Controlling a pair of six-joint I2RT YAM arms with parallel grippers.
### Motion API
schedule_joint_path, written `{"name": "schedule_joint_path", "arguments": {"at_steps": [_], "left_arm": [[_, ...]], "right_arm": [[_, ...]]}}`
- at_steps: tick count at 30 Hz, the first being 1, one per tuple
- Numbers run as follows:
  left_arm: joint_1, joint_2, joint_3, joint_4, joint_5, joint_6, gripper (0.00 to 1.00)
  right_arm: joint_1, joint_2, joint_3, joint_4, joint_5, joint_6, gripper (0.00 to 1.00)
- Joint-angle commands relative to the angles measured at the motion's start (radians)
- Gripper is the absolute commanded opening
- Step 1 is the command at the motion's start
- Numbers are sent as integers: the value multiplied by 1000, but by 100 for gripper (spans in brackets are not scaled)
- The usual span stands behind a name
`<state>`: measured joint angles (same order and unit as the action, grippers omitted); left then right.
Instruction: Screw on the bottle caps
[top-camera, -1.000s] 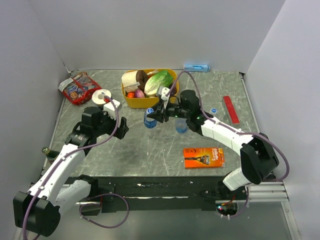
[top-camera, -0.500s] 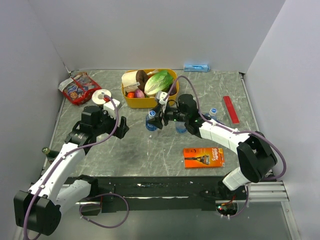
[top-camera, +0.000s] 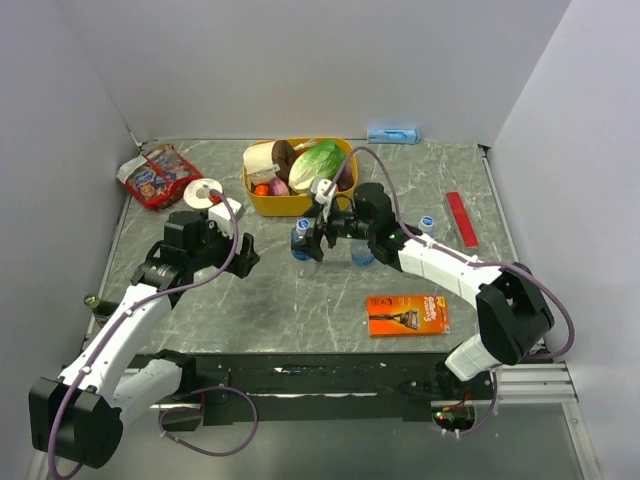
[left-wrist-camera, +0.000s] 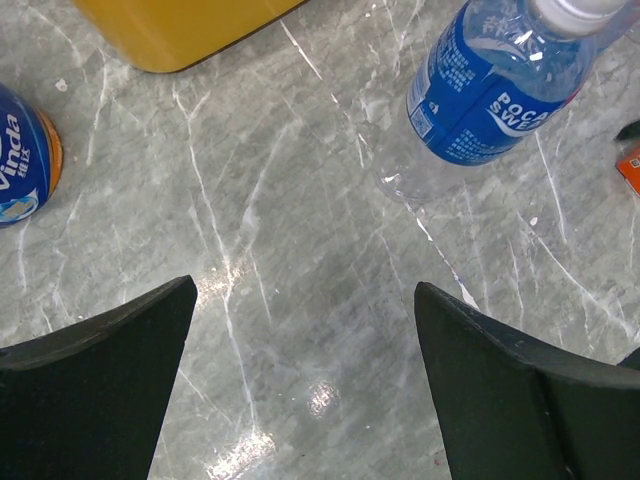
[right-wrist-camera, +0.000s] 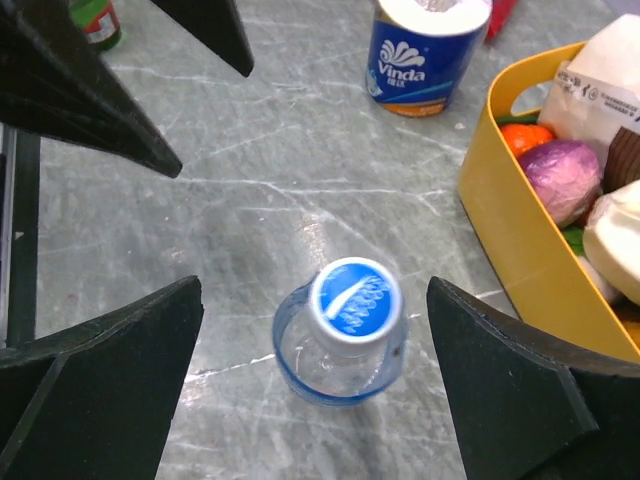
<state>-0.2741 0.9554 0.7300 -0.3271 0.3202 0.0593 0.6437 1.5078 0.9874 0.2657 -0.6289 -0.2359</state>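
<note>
Toward the far edge of the table (top-camera: 300, 300), just in front of the yellow basket (top-camera: 270, 207), the bottle (right-wrist-camera: 335, 375) stood just ahead of my right claw (right-wrist-camera: 315, 290) — its long axis ran upright, across my nearly level claw, and I looked down on its crown. Both fingers (right-wrist-camera: 110, 370) were spread wide on either side of it and touched nothing; I had no grip at all. A blue cap (right-wrist-camera: 355, 298) with a pale swirl at its centre sat on the neck, though from above I could not tell whether it was threaded home. Below it the clear shoulders showed, ringed by a blue band. My left claw (left-wrist-camera: 305, 290) hung open too, over bare table nearer the left edge, with the bottle off to its right — so the right arm was plainly the nearer. I judged that any further twisting would call for closing around that cap from the side.
</note>
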Motion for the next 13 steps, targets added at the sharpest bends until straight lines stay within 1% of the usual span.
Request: {"name": "schedule_joint_path", "arguments": {"at_steps": [1,2,3,4,5,6,9,12,13], "left_arm": [[4,-1,69,40,-28,-12,96],[4,5,78,48,-44,-16,96],[4,11,88,57,-58,-25,96],[4,22,100,72,-75,-33,96],[4,26,106,103,-96,-39,96],[6,31,108,124,-96,-47,96],[6,48,112,181,-101,-52,96],[6,69,129,189,-84,-52,96],[6,75,140,188,-89,-88,96]], "right_arm": [[14,-50,187,-231,143,58,99],[25,-52,267,-290,214,82,99],[30,-58,304,-354,367,104,99],[30,-64,335,-432,427,147,99],[28,-70,376,-468,470,155,99],[28,-84,393,-494,554,162,99],[30,-107,442,-588,623,171,100],[27,-129,458,-640,627,161,100],[27,-138,456,-642,647,167,100]]}}
